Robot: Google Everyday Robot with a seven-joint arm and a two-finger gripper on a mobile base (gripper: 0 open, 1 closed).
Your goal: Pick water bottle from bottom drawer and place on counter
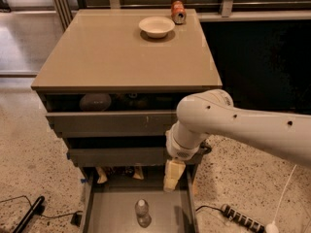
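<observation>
Clear plastic, white-capped, the water bottle [142, 212] stands upright on the floor of the open bottom drawer [109, 211]. The approach is in hand. The gripper [173, 176] hangs over the drawer's far right part, apart from the bottle; open or closed, I cannot tell. Next it should move nearer and left, then descend. The white arm reaches in from the right, wrist bent downward.

We record no legible text, label, brand or number anywhere, the soda can [178, 12] and water bottle [142, 212] included. The gripper [173, 177] hangs just beyond the water bottle, to its right.
</observation>
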